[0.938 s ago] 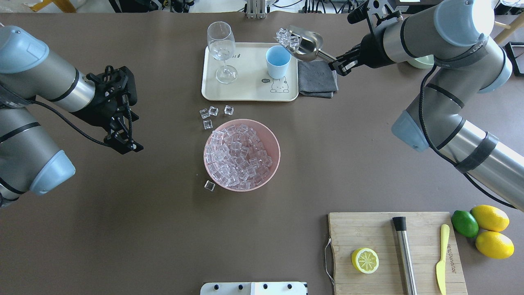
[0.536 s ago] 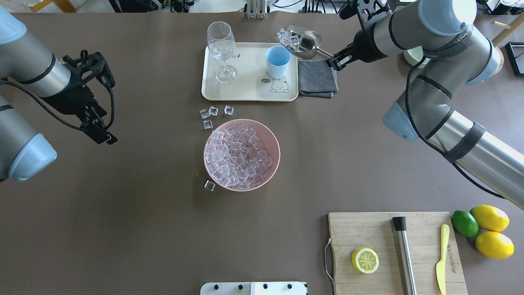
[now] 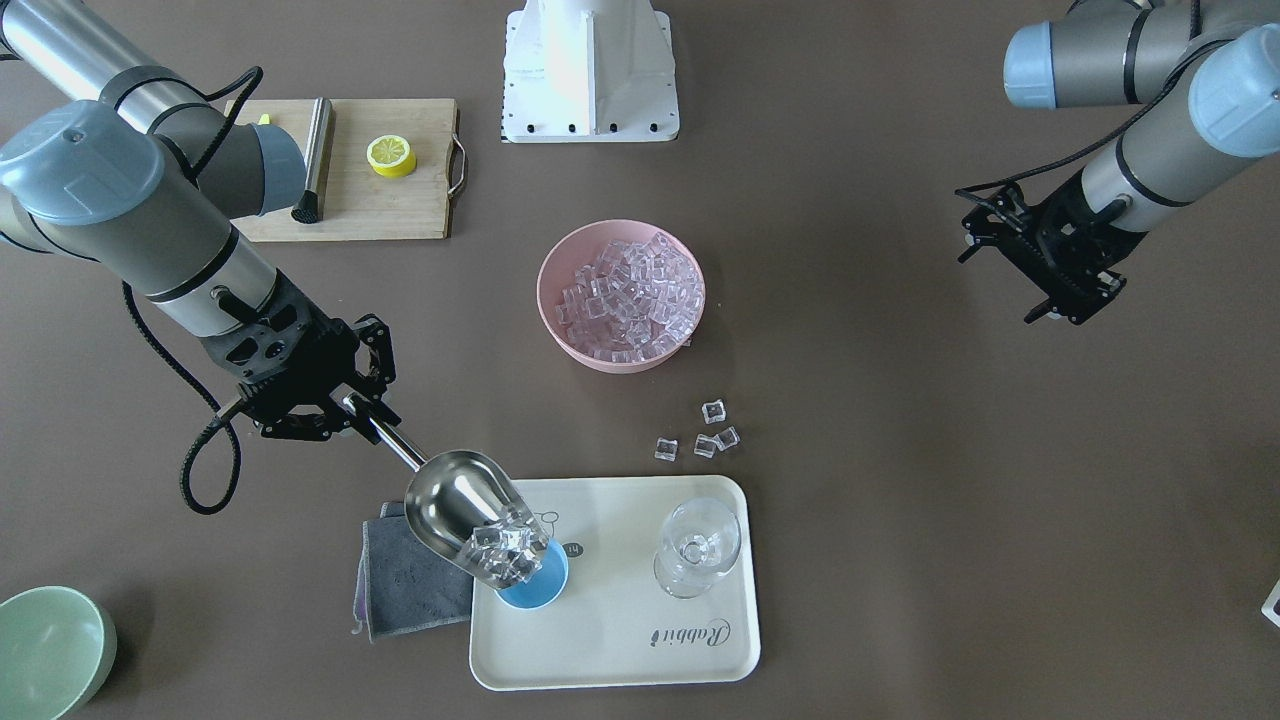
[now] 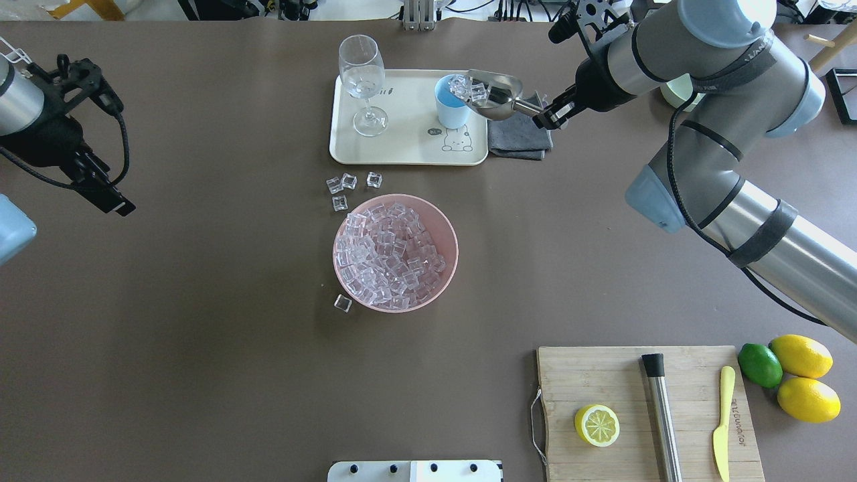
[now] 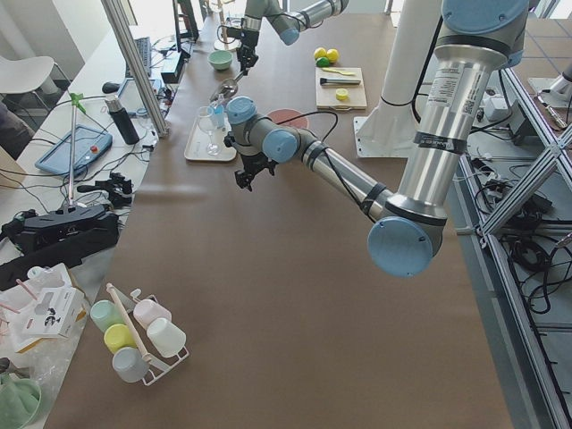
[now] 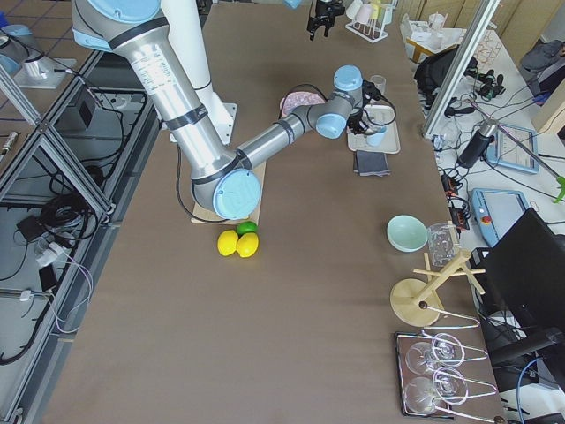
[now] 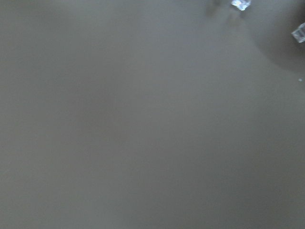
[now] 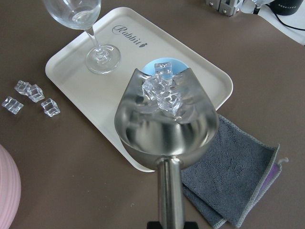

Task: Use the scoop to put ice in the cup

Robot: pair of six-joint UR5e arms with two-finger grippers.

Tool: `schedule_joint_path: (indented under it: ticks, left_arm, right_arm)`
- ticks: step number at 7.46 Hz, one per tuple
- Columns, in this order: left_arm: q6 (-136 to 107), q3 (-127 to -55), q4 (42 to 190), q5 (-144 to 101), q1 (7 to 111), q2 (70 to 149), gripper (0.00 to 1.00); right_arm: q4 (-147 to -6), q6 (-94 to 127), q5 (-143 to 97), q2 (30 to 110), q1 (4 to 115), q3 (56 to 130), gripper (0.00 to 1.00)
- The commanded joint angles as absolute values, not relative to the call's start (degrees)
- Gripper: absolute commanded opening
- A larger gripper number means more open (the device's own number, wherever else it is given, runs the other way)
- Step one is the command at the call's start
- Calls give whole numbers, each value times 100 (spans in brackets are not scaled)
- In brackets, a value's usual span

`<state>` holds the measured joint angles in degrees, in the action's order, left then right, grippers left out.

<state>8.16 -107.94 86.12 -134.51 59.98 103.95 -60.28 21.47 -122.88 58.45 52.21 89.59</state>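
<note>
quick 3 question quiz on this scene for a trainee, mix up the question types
1. True or false: the right claw holds the scoop by its handle.
2. The scoop's front end, with ice in it, is over: A the cup, B the wine glass, C the cutting board.
3. In the overhead view, how many loose cubes lie on the table outside the pink bowl?
Key: 1 true; 2 A; 3 five.

Overhead/front cams opposed, sharing tray [image 4: 402, 144]
</note>
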Motion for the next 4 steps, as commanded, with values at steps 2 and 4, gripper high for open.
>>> schedule_joint_path:
  ticks: [2, 4]
  left_arm:
    - [852, -10838, 6750, -13404, 7851, 10040, 100]
    - [835, -10837, 6724, -13403, 8673, 9696, 100]
  right_arm:
    - [-7196, 1583, -12533, 5792, 5247, 9342, 0]
    - [-7470, 1512, -12568, 5661, 5361, 9360, 0]
